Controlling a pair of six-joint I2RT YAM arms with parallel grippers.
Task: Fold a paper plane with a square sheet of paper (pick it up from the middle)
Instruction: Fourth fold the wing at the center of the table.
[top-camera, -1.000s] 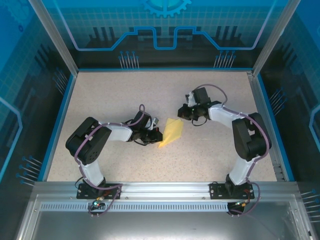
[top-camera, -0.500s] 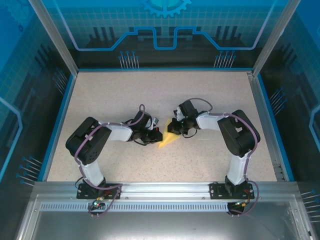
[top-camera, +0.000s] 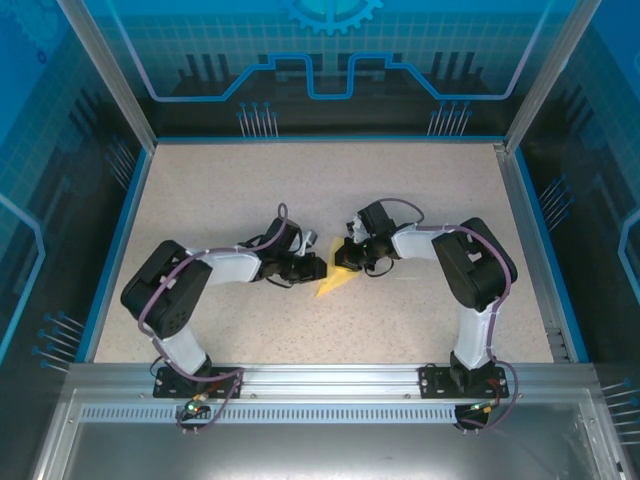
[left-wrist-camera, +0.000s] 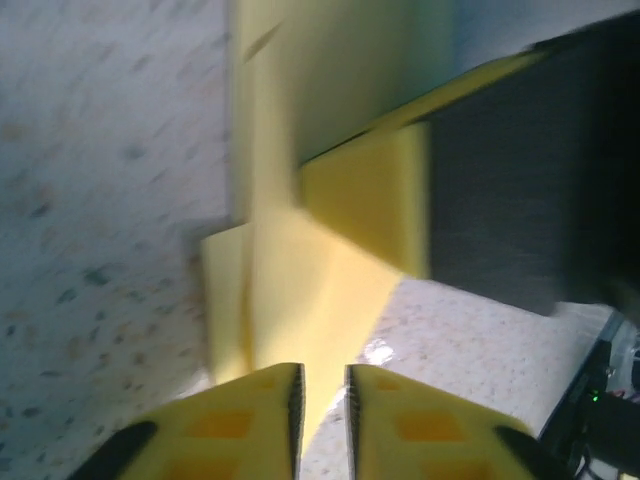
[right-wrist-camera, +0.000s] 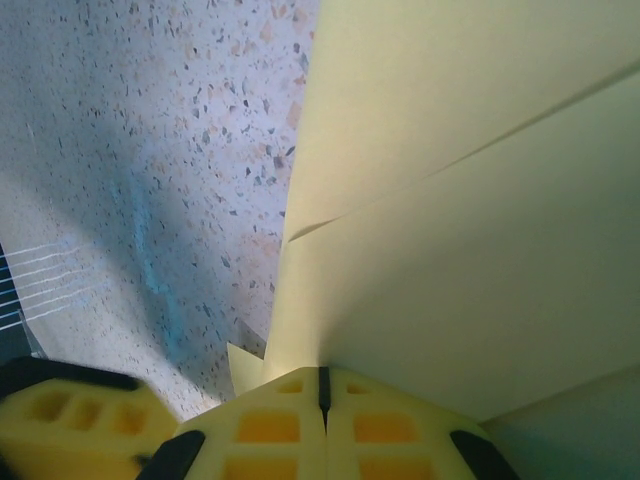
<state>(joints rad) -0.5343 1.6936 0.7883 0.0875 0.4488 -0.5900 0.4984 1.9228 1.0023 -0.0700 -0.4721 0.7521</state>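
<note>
I work on a speckled beige table (top-camera: 220, 200) with a blue rim (top-camera: 120, 240). An aluminium rail (top-camera: 330, 375) runs along its near edge, where both my arms are bolted. Blue see-through walls (top-camera: 330, 60) printed with circuit lines close in the back and the sides.

The paper plane (top-camera: 333, 285) lies near the middle of the table, a pale yellow folded wedge with its point toward the rail. My two claws face each other across its middle. My right claw (right-wrist-camera: 322, 385) is pressed together, and the folded sheet comes straight out of the seam between its pads. My left claw (left-wrist-camera: 320, 385) stands a narrow slit apart, with the paper's tip running into that slit. The blur may hide whether either pad touches it.
</note>
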